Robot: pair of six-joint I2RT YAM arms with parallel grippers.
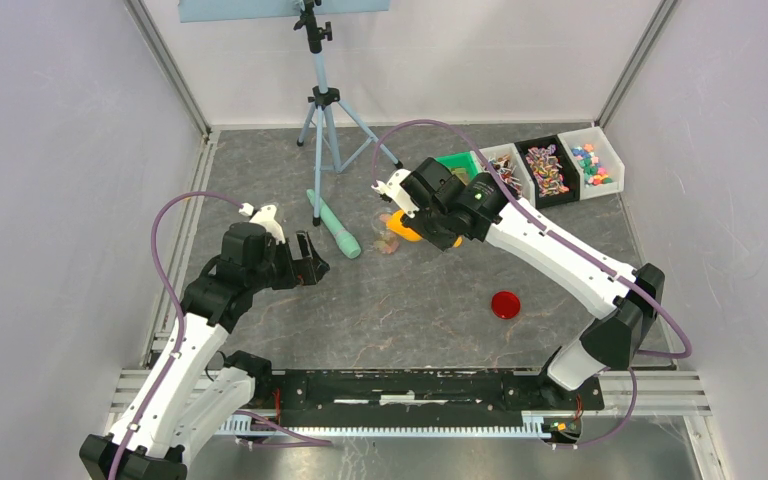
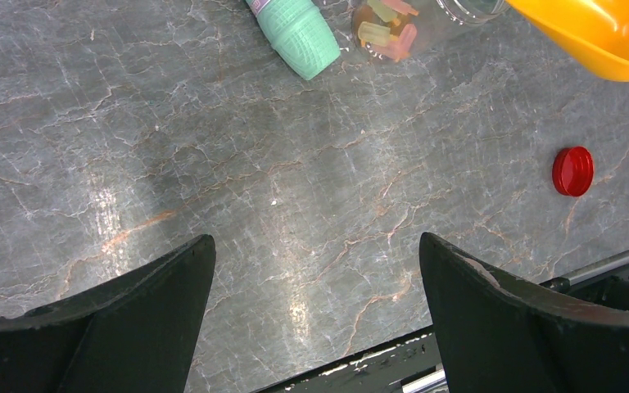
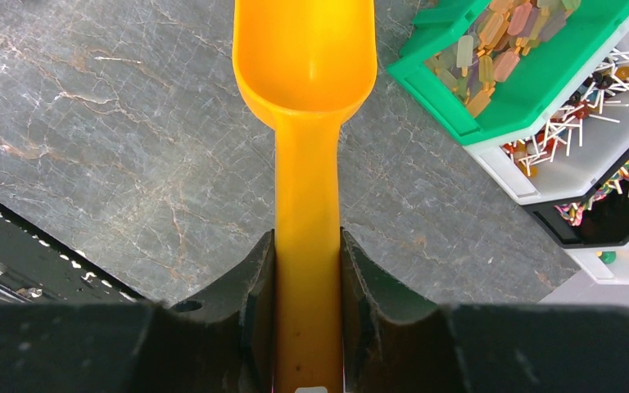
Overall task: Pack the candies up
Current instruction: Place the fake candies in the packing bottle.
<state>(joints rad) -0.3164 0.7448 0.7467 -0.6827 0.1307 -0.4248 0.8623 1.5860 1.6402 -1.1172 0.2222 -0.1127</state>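
Candies fill the bins at the back right: pastel ones in a green bin (image 3: 500,49), lollipops in a white bin (image 3: 573,139), mixed colours in a black bin (image 1: 547,168). A few candies (image 2: 386,24) lie in a clear jar (image 1: 388,244) on the table. My right gripper (image 3: 307,237) is shut on the handle of an orange scoop (image 3: 305,57), whose bowl is empty and hangs over the table near the jar. In the top view the right gripper (image 1: 415,212) is mid-table with the scoop (image 1: 403,228) under it. My left gripper (image 2: 318,241) stands open over bare table, at the left (image 1: 312,258).
A red round lid (image 1: 505,304) lies right of centre. A mint-green ribbed tube (image 1: 332,225) lies beside the jar. A tripod (image 1: 322,100) stands at the back. Another white bin (image 1: 592,160) of coloured sweets ends the bin row. Walls close both sides.
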